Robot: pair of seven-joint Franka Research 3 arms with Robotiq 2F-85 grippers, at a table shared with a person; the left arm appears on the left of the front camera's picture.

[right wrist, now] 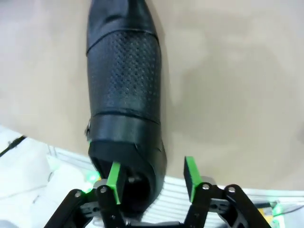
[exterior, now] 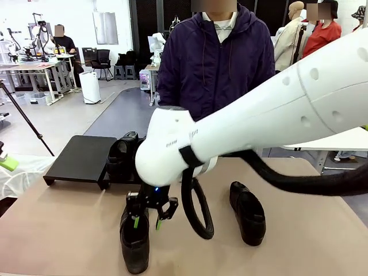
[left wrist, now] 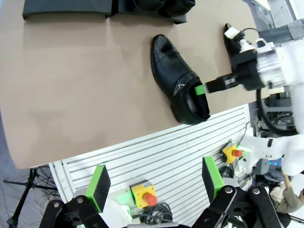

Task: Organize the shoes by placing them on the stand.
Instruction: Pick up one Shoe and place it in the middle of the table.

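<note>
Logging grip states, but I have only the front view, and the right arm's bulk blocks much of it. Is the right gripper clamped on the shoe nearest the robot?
Observer: No. The right gripper is open: one finger sits inside the heel opening of the shoe, the other outside its side wall, with a gap.
Operator: And the left gripper?
Observer: The left gripper is open, nothing between its pads, held short of the table over a white slatted panel.
Operator: Anything about that shoe's top?
Observer: It is perforated with small dots, with a smooth band behind them.
</note>
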